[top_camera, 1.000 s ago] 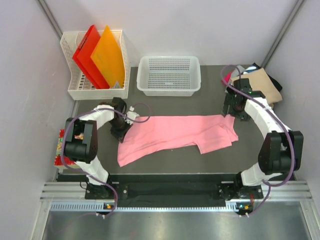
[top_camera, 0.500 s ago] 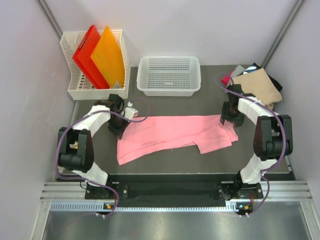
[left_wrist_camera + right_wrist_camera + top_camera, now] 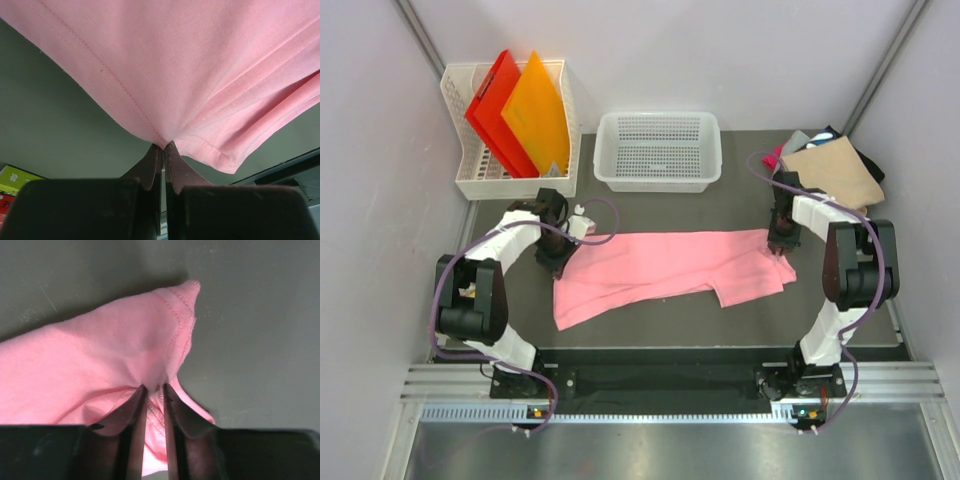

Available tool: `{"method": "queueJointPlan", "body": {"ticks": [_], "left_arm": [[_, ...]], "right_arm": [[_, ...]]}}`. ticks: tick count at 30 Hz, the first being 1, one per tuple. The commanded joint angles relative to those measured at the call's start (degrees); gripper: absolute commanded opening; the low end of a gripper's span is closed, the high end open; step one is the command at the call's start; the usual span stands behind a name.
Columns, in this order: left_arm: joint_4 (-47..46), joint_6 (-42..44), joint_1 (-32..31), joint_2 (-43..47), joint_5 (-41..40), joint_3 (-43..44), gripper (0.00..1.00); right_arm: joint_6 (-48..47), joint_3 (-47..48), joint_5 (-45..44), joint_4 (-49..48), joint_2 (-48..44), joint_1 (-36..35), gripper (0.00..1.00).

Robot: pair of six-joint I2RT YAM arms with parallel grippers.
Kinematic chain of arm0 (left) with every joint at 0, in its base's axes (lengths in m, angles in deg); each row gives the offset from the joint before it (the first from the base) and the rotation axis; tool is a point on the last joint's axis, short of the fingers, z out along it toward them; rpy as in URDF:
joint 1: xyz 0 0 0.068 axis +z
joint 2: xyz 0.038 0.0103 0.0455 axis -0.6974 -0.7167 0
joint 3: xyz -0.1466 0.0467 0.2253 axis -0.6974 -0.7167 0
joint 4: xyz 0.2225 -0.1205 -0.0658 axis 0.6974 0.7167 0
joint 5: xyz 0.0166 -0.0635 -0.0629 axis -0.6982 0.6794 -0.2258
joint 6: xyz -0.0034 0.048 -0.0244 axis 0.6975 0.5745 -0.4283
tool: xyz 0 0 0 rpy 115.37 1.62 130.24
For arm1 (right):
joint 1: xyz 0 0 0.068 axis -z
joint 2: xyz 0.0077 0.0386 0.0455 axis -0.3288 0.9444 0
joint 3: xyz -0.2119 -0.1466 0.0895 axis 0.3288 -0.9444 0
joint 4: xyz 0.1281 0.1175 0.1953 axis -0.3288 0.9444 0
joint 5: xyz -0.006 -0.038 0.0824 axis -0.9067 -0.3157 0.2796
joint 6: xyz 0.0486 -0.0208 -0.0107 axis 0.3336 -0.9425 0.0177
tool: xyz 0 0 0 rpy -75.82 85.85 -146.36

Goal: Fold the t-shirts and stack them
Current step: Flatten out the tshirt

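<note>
A light pink t-shirt [image 3: 670,265] lies stretched across the dark table between both arms. My left gripper [image 3: 563,252] is shut on its left hem, and the left wrist view shows the pink cloth [image 3: 200,75] pinched at the fingertips of that left gripper [image 3: 164,146]. My right gripper [image 3: 779,238] is at the shirt's right end. In the right wrist view the right gripper [image 3: 152,387] has its jaws nearly together, with a bunch of the pink shirt [image 3: 115,350] caught between them. A stack of folded t-shirts [image 3: 835,168], tan on top, sits at the back right.
A white mesh basket [image 3: 659,151] stands at the back centre. A white rack [image 3: 510,170] at the back left holds a red folder [image 3: 495,105] and an orange folder [image 3: 535,115]. A colourful packet [image 3: 442,295] lies at the table's left edge.
My right gripper came down onto the shirt's right end and closed on the cloth. My left arm shifted slightly toward the back, still holding the left hem.
</note>
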Motion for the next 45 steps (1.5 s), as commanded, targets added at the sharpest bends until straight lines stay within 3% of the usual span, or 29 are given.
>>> {"method": "queueJointPlan", "body": {"ticks": [1, 3, 8, 15, 17, 21, 26, 27, 28, 29, 37, 40, 42, 44, 45], "left_arm": [[1.7, 0.7, 0.2, 2.7, -1.2, 0.6, 0.00], [1.7, 0.6, 0.2, 2.8, -1.2, 0.6, 0.00], [2.4, 0.8, 0.2, 3.2, -1.7, 2.3, 0.00], [4.9, 0.7, 0.2, 4.7, -1.7, 8.6, 0.01], [5.1, 0.8, 0.2, 5.0, -1.9, 8.8, 0.04], [5.5, 1.0, 0.2, 4.9, -2.2, 7.2, 0.24], [3.7, 0.6, 0.2, 6.4, -2.0, 3.0, 0.23], [3.7, 0.6, 0.2, 6.7, -1.9, 2.8, 0.19], [3.7, 0.5, 0.2, 6.9, -2.0, 2.6, 0.02], [3.7, 0.3, 0.2, 7.1, -2.1, 2.5, 0.00], [4.8, -0.1, 0.2, 10.9, -0.5, 6.2, 0.00], [7.4, -0.7, -0.2, 9.8, 3.7, 5.5, 0.35], [7.5, -1.3, -0.5, 9.1, 4.2, 3.4, 0.44], [6.0, -1.9, -0.7, 9.5, 4.9, 0.5, 0.45], [5.4, -1.9, -0.9, 9.9, 4.8, -0.4, 0.55]], "right_arm": [[-0.3, 1.0, -0.6, -1.8, 1.0, 1.3, 0.11], [0.0, 1.1, -0.3, -1.6, -0.5, 1.3, 0.00], [0.9, 3.6, 1.8, 0.8, -8.3, 1.2, 0.00], [1.8, 5.4, 5.4, 6.9, -26.0, 1.1, 0.00], [1.7, 5.1, 5.7, 8.5, -30.0, 1.0, 0.00], [2.6, 2.5, 7.3, 11.2, -35.6, 0.4, 0.00], [3.1, -3.3, 8.3, 12.9, -40.7, 0.3, 0.00], [3.2, -4.1, 8.4, 13.2, -41.2, 0.3, 0.00], [3.3, -5.4, 8.7, 13.9, -41.8, 0.3, 0.00], [3.4, -5.9, 9.0, 14.1, -43.2, 0.4, 0.00], [3.2, -0.7, 9.1, 17.4, -46.4, 0.0, 0.00], [3.6, -1.2, 9.4, 16.6, -45.1, 0.0, 0.00], [3.9, -1.8, 9.6, 16.1, -44.6, 0.0, 0.00], [4.0, -2.5, 9.7, 15.4, -44.3, 0.0, 0.00], [4.0, -2.7, 9.7, 15.3, -44.2, 0.0, 0.00]]}}
